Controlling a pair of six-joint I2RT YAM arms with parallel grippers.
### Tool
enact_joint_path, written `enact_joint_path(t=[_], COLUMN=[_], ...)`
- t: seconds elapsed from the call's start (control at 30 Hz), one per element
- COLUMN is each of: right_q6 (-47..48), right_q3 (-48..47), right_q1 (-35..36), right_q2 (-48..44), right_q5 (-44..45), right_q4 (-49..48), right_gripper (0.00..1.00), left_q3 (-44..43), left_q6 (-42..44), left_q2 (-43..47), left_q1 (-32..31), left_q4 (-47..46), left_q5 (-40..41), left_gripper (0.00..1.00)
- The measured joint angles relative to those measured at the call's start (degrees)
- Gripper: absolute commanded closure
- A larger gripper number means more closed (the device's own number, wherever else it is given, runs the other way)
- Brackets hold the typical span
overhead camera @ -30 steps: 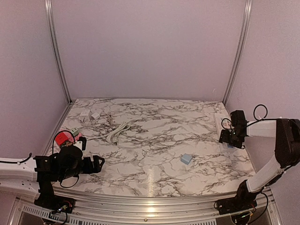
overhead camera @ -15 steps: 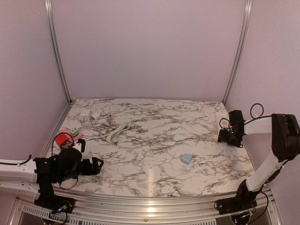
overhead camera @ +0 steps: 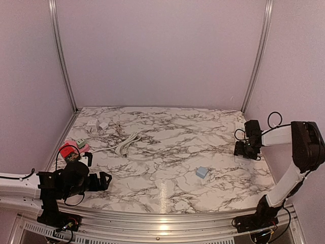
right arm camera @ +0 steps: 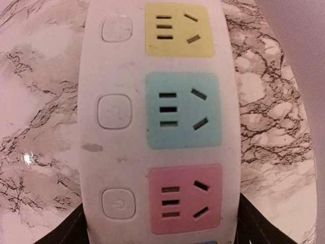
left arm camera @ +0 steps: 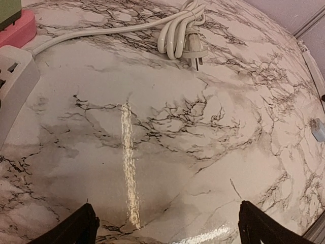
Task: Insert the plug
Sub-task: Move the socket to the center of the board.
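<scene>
The white coiled cable (overhead camera: 128,143) lies at the mid-left of the table, and its plug (left arm camera: 194,51) points toward me with its pins bare. A white power strip (right arm camera: 117,76) with yellow, blue and pink sockets lies along the table's right edge. My right gripper (overhead camera: 243,151) straddles it near the pink socket (right arm camera: 185,198). In the right wrist view the right gripper (right arm camera: 162,229) has both fingers against the strip's sides. My left gripper (overhead camera: 104,179) is open and empty low over the near-left table, well short of the plug. In the left wrist view the left gripper (left arm camera: 167,229) shows only bare marble between its fingers.
A small blue block (overhead camera: 202,172) lies right of centre. Pink and green pieces (overhead camera: 80,145) sit at the left edge, and white adapters (overhead camera: 96,124) at the back left. A white box (left arm camera: 12,86) lies close on the left of my left gripper. Walls and metal posts enclose the table.
My right gripper has shifted a little to the left and away along the table's right edge. The left arm has edged slightly toward the near-left corner.
</scene>
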State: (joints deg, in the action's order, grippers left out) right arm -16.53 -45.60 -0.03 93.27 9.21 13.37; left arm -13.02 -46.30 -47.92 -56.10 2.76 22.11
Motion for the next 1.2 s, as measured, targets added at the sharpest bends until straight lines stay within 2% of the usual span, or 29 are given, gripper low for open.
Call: enact_joint_path(t=[0.2,0.4,0.6,0.83,1.2], right_q6=[-4.4,-10.3,-17.7,-23.6,-29.8], right_q3=[1.9,4.0,4.0,2.5,-8.9], right_q1=[6.6,11.5,19.8,33.0,47.0], right_q2=[-4.7,-14.9,-21.2,-18.3,-1.3], right_q5=[-3.7,-11.2,-12.6,-10.6,-1.1], right_q4=[3.9,7.4,8.2,8.0,5.6], right_gripper=[0.58,0.59,0.58,0.57,0.56], left_q3=[0.3,0.3,0.8,1.2,2.1], left_q6=[-0.2,-0.6,-1.1,-1.3,-1.8], left_q2=[0.0,-0.7,-0.7,0.1,4.1], left_q1=[0.0,0.0,0.0,0.0,0.0], left_q4=[0.0,-0.5,-1.3,-1.3,-0.7], left_q5=[0.0,0.0,-0.1,-0.6,-0.7], left_gripper=[0.01,0.01,0.01,0.01,0.01])
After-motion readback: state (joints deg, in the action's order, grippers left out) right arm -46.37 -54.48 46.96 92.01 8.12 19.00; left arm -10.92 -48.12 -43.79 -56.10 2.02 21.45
